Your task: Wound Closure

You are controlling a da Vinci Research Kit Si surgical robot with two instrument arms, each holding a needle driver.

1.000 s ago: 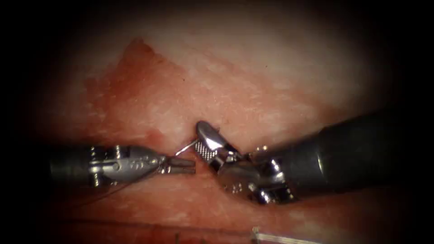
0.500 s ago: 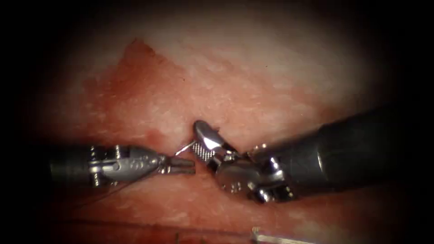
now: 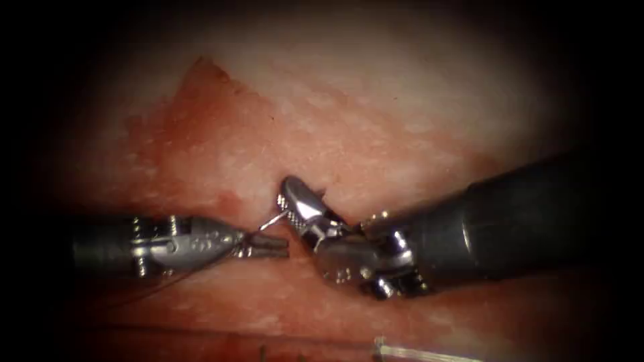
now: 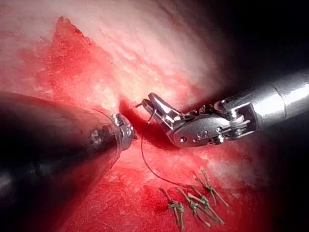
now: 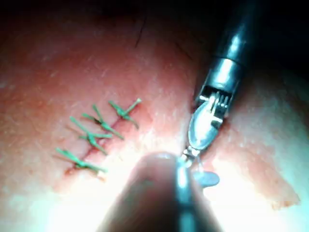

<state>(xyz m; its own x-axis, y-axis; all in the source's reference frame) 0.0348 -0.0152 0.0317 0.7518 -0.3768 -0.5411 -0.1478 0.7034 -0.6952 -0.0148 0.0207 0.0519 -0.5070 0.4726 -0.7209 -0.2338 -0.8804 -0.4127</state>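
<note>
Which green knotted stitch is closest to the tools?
The green knotted stitch ending the row beside the silver left arm's tool; the other three lie farther off.

The needle (image 3: pixel 272 220) is a thin curved steel wire, exposed over a short length above the tissue (image 3: pixel 376 127) between the two tools. One end lies between the left end effector's (image 3: pixel 272 245) jaws. The other end meets the right end effector (image 3: pixel 290 209). Dark thread (image 4: pixel 147 164) trails from the needle across the red tissue surface.
</note>
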